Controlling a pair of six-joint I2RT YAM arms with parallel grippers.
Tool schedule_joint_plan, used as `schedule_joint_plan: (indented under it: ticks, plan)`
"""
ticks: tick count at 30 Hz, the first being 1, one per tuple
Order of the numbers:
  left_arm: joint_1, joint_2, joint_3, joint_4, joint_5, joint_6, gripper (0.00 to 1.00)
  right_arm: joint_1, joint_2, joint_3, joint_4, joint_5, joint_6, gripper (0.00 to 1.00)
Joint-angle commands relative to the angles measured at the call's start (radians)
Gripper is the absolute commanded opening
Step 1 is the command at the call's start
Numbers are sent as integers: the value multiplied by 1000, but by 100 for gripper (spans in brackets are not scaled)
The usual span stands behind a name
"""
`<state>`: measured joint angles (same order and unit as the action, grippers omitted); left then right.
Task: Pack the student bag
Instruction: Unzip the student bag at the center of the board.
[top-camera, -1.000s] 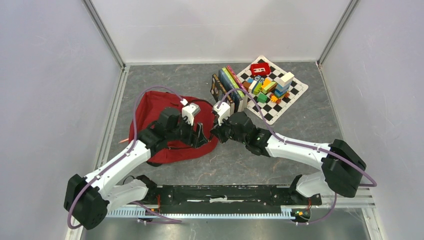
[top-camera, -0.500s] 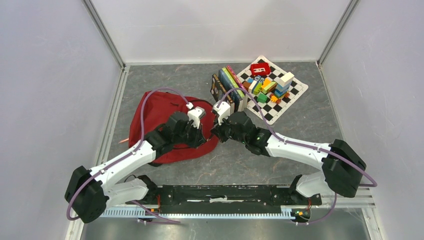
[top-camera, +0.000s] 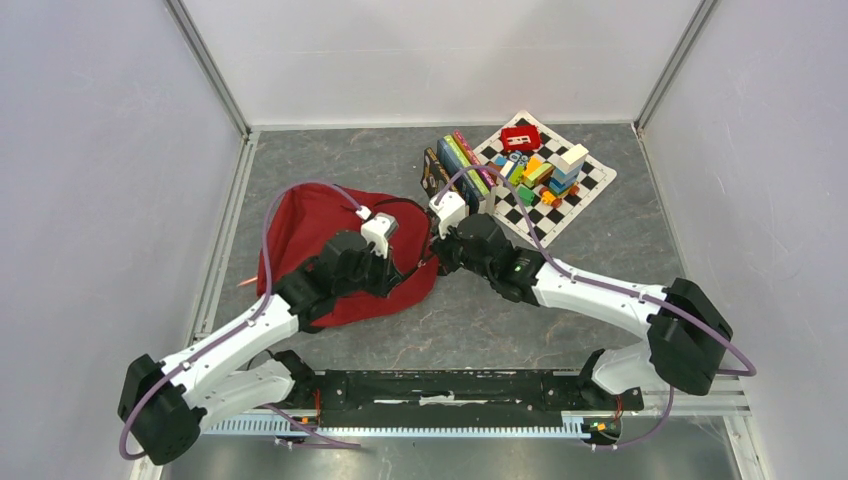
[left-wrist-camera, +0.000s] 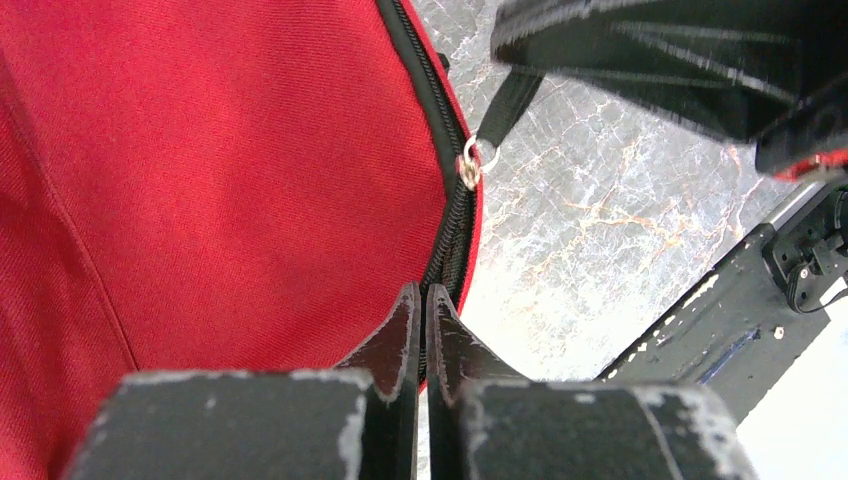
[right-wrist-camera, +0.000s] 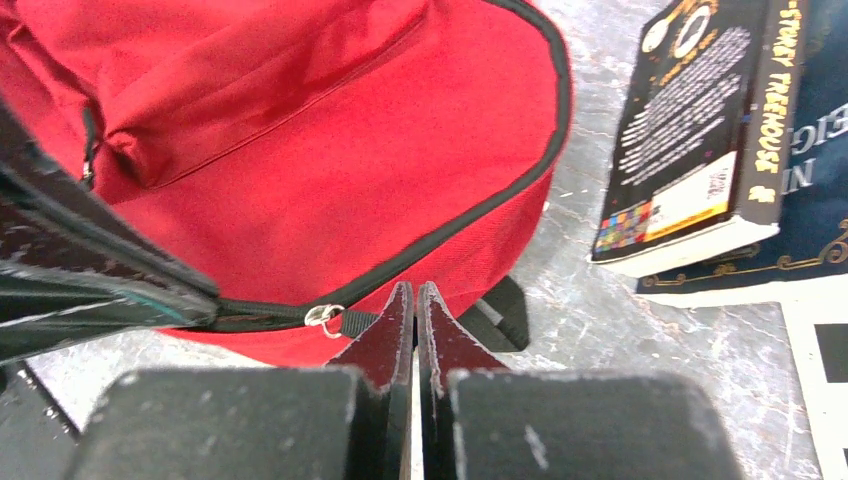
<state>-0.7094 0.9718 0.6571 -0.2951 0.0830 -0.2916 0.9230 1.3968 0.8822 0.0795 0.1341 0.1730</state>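
The student bag (top-camera: 318, 222), dark red with black zippers, lies flat on the grey marbled surface (top-camera: 610, 250), toward 9 o'clock from its middle. Its near part, at 7 o'clock, is hidden in the top view under the left arm. One metal zipper pull (left-wrist-camera: 470, 164) is seen by the left wrist camera and one (right-wrist-camera: 322, 316) by the right; whether these are the same pull cannot be told.

The left tool (left-wrist-camera: 420, 292) is closed narrow, its tips at the bag's zipper edge. The right tool (right-wrist-camera: 414, 288) is likewise closed narrow, just beside the pull and a black strap (right-wrist-camera: 502, 310). Whether anything is pinched by either cannot be made out. A blurred black shape (left-wrist-camera: 680, 60) cuts across each wrist view.

At 2 o'clock from the bag a row of books (top-camera: 460, 168) is stood, about four. Beyond them one checkered mat (top-camera: 590, 180) carries a heap of coloured blocks (top-camera: 545, 172), too crowded to count.
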Motion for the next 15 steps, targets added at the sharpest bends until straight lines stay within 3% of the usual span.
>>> schedule_joint_plan:
  ticks: [1,15]
  plan:
    - [-2,-58,-23,-68,-62,-61,2,-44,12,66,6,88,-54,0]
    - [-2,-186,-53,-191,-104,-167,2,-92,210,233,43,121,-161,0]
